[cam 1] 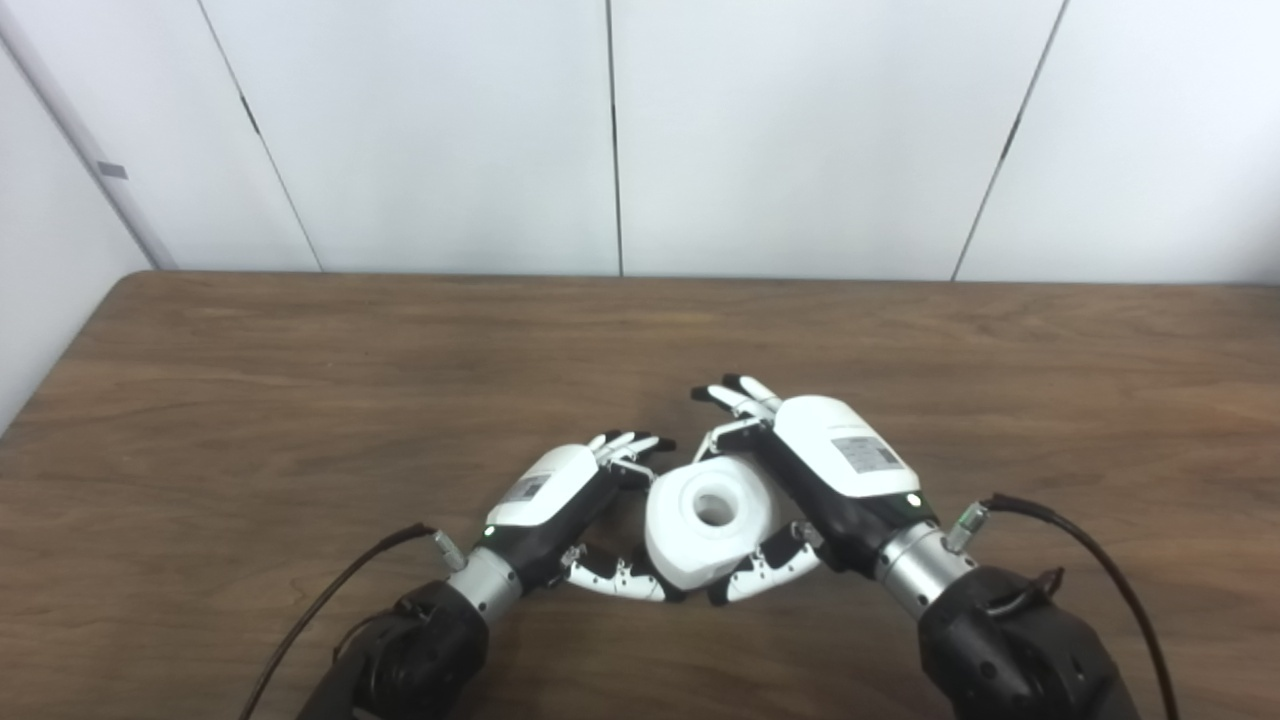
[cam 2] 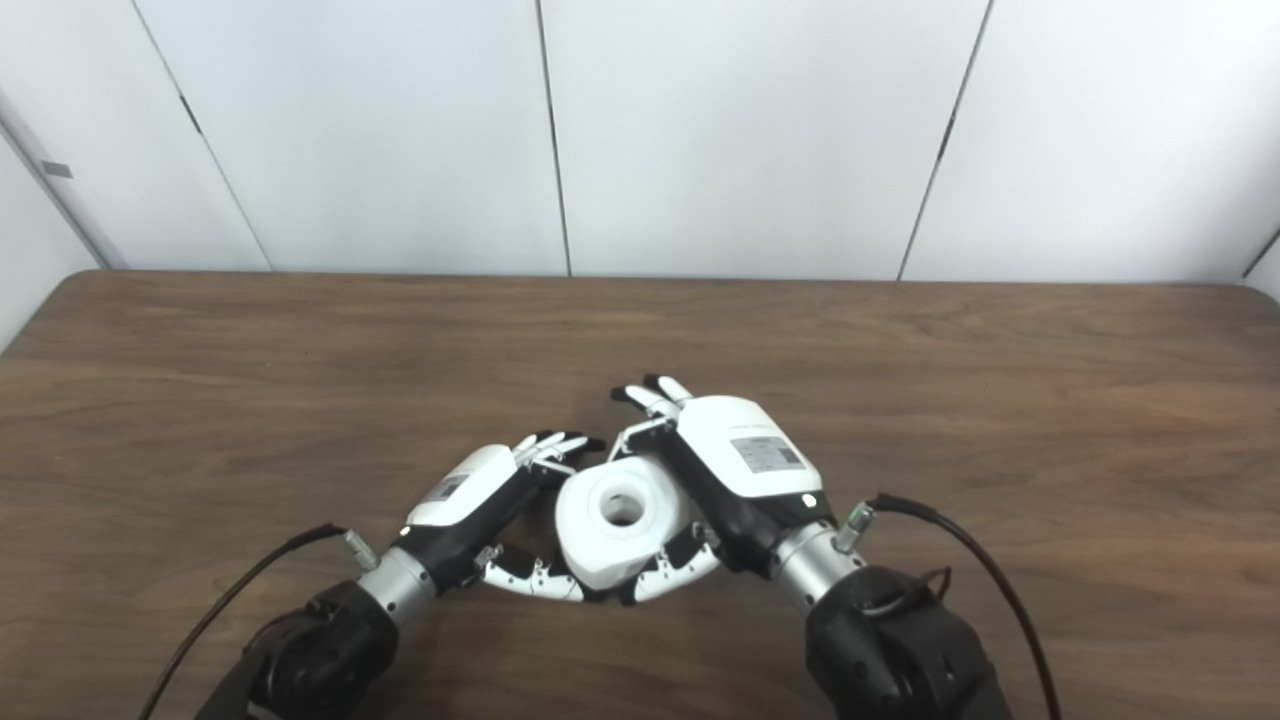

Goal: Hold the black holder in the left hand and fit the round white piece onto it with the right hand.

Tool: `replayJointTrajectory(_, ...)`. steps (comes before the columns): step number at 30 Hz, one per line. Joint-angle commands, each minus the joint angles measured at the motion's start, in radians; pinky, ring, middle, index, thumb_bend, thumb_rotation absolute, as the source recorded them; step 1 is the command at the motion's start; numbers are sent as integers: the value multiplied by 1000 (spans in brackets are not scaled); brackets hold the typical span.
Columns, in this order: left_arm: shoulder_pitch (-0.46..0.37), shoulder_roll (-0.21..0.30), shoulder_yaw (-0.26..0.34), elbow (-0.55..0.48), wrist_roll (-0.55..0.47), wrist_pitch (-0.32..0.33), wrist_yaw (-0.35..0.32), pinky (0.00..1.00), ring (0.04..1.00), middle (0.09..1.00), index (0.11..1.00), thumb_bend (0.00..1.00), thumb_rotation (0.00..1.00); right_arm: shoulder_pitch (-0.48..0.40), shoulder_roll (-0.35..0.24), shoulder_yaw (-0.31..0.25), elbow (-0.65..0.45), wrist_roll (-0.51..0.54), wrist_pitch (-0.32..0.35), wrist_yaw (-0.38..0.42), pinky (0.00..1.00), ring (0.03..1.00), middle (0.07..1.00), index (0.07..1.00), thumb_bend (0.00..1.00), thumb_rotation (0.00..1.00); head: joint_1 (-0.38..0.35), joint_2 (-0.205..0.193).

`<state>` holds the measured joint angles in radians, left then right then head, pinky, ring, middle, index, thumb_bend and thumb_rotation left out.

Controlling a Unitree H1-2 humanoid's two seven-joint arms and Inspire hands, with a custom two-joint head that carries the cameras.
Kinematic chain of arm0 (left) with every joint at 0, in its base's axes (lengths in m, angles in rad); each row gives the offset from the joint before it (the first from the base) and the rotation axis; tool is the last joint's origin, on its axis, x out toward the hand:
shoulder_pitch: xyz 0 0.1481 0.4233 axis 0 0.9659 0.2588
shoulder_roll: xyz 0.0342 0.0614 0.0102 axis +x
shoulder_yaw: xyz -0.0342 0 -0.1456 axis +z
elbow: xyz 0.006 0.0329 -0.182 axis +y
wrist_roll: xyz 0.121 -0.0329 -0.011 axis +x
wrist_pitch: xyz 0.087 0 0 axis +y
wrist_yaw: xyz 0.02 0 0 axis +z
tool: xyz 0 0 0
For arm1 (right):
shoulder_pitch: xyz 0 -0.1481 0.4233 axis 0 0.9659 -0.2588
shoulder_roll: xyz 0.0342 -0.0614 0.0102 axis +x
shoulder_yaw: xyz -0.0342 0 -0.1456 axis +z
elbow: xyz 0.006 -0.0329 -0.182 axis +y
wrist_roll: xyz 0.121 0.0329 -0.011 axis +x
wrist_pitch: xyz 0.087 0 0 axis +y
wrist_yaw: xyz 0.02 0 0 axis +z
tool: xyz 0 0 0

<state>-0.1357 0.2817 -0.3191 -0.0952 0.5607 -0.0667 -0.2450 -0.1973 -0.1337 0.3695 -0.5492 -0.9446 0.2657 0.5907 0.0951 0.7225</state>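
Now | round white piece [cam 1: 708, 520] between left hand [cam 1: 548, 495] | right hand [cam 1: 835, 465]

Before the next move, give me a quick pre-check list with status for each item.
1. Round white piece present between the hands: ok.
2. Right hand in contact with the white piece, thumb under its near edge: ok.
3. Left hand holding the black holder: cannot tell, no holder is visible in either view.
4. Centre hole of the white piece facing up and unobstructed: ok.
5. White piece seated on the holder: cannot tell.
6. Wooden table around the hands free of other objects: ok.
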Motion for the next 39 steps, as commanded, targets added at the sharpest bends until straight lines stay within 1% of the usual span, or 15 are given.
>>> replayJointTrajectory(1,-17,-4,0,-9,3,-16,13,1000,984,937,481,515,46,-33,10,-1,-16,-1,-28,-22,854,978,924,479,508,146,0,1)
replayJointTrajectory(11,-19,-5,-1,8,4,-32,26,1000,981,934,481,515,46,-37,7,-6,-8,2,-28,-29,881,983,926,478,508,145,-4,-10)
replayJointTrajectory(14,-15,-5,-1,-1,6,-19,18,1000,984,937,481,515,46,-37,5,-4,0,-4,-30,-30,865,976,925,479,508,145,-13,-7)
replayJointTrajectory(17,-13,-4,0,-4,2,-22,19,1000,986,939,481,515,46,-33,1,0,19,-16,-40,-45,854,973,924,479,509,145,-16,-7)
replayJointTrajectory(21,-12,-3,1,-6,0,-22,18,1000,982,935,481,515,46,-35,-9,-10,45,-32,-44,-66,858,966,915,479,511,140,-15,-8)
replayJointTrajectory(24,-12,-1,2,-8,0,-22,17,1000,976,932,481,515,47,-41,-17,-20,60,-38,-44,-76,831,969,914,479,510,142,-15,-8)
replayJointTrajectory(29,-10,-2,3,-11,-6,-17,13,1000,979,934,480,515,47,-38,-19,-25,77,-43,-49,-90,820,959,910,480,511,142,-16,-7)
replayJointTrajectory(33,-9,-4,1,-19,-2,-8,10,1000,983,936,480,515,47,-29,-28,-21,82,-48,-53,-89,793,955,909,479,512,144,-7,-2)
replayJointTrajectory(39,-12,-9,-3,-20,9,-6,15,1000,977,934,480,515,47,-22,-33,-17,77,-46,-53,-85,795,960,910,479,512,144,4,-2)
